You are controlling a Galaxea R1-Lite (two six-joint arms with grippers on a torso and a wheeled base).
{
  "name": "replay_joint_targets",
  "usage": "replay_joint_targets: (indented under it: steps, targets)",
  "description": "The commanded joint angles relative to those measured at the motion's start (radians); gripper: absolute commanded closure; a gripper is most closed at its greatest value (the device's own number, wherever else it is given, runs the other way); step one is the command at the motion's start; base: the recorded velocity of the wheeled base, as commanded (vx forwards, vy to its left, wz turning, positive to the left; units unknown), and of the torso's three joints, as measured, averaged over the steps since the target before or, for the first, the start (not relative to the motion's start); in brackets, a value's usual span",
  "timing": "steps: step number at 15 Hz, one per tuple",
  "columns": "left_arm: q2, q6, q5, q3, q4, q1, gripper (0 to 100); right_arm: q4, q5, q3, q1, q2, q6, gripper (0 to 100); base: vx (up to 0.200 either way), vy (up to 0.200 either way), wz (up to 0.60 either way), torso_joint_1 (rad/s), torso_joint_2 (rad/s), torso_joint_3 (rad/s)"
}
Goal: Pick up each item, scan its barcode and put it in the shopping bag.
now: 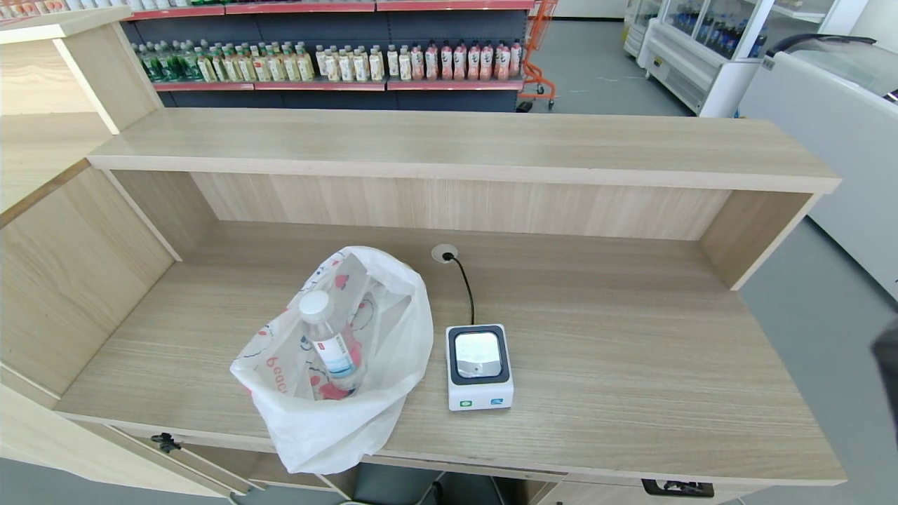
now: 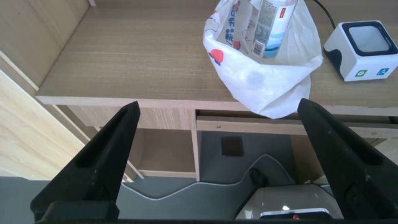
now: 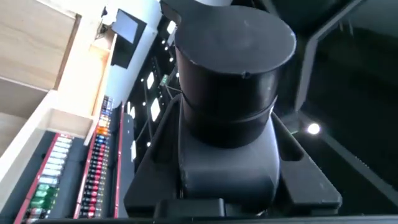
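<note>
A white plastic shopping bag (image 1: 351, 428) with red print stands open on the wooden counter (image 1: 631, 365), near its front edge. A clear water bottle (image 1: 330, 344) with a white cap leans inside it; in the left wrist view the bottle (image 2: 268, 25) also sits in the bag (image 2: 267, 81). Just right of the bag lies the white barcode scanner (image 1: 478, 365), window facing up. My left gripper (image 2: 217, 107) hangs open and holds nothing, raised in front of the counter's front edge. A dark piece of my right arm (image 1: 888, 382) shows past the counter's right end.
A black cable (image 1: 466, 287) runs from the scanner to a hole in the counter. A raised ledge (image 1: 456, 147) and side walls enclose the work surface at the back and on the left. Shelves of drink bottles (image 1: 330, 63) stand behind, freezers (image 1: 828, 98) to the right.
</note>
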Motion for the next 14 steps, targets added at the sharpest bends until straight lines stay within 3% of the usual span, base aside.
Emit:
replay_joint_targets:
  steps: [1,7,14]
  targets:
    - [0.000,-0.001,0.000,0.000,0.000,0.000,0,0.032,0.005,0.010,0.003,-0.066,-0.005,100,0.000,0.000,0.00,0.000,0.00,0.000]
    - [0.000,-0.001,0.000,0.000,0.000,0.000,0,0.196,0.030,0.011,0.003,-0.106,-0.033,100,0.000,0.000,0.00,0.000,0.00,0.000]
    - [0.000,-0.001,0.000,0.000,0.000,0.000,0,0.218,0.033,-0.004,-0.009,-0.138,0.016,100,0.000,0.000,0.00,0.000,0.00,0.000]
